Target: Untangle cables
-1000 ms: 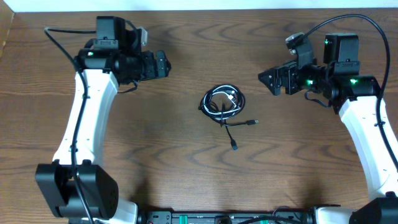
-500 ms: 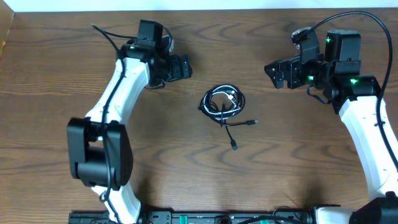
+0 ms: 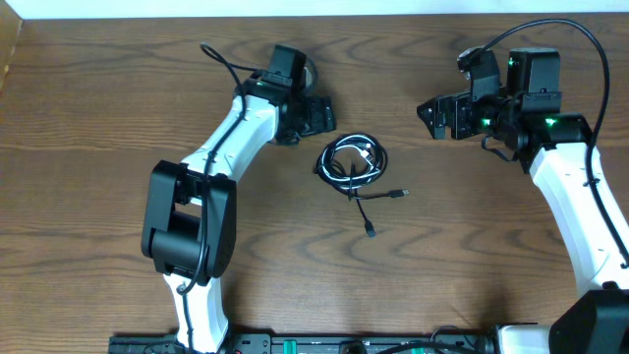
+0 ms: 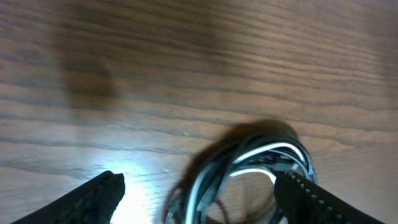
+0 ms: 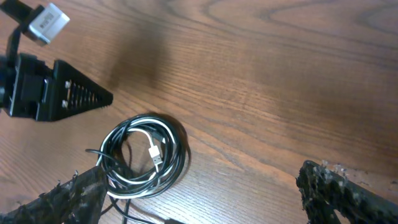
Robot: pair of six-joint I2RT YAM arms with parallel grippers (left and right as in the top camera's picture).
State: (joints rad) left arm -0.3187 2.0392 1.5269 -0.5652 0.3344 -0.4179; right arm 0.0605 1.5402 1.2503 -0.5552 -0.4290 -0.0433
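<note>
Within the last second the left gripper (image 3: 316,113) is swung in from the far left of the surface (image 3: 472,265) and is now placed just beside the far-left edge of the cables (image 3: 352,160). These are left unmoved at the centre, coiled in one bundle, with two plug ends (image 3: 397,194) trailing nearer. The jaws are seen wide apart and nothing is held. The right gripper (image 3: 432,113), well apart at far right, is held open and empty. A first grasp is judged close; nothing is untangled yet.
</note>
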